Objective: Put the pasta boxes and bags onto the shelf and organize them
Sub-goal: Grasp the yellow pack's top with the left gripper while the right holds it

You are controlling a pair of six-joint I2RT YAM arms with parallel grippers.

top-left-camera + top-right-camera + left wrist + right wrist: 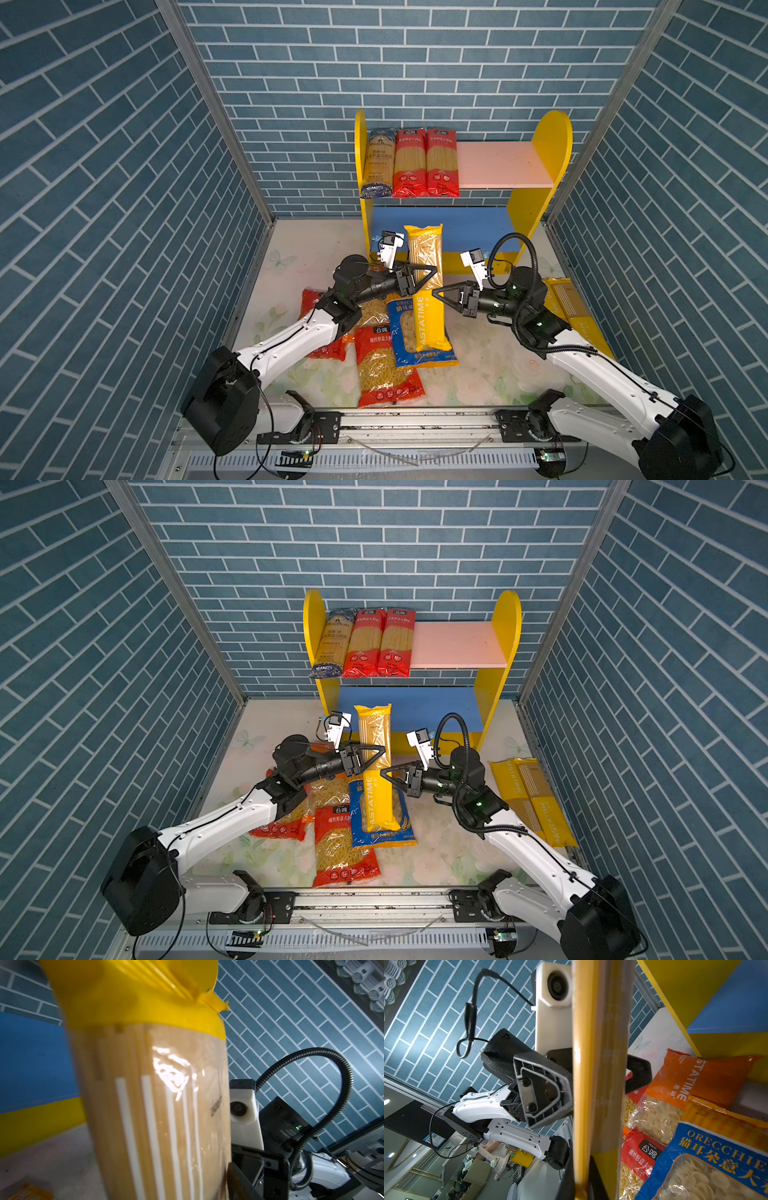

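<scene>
Glossy yellow PASTATIME spaghetti pack (424,249), long and flat, stands upright before the shelf (549,145), in front of its blue lower board (469,226). The right gripper (437,294) is clamped on it near mid-length; the left gripper (433,272) straddles it just above, grip unclear. The pink upper board (503,164) is smooth and bare towards its right edge; a dark blue pack (377,162) and red packs (409,162) crowd its left end.
</scene>
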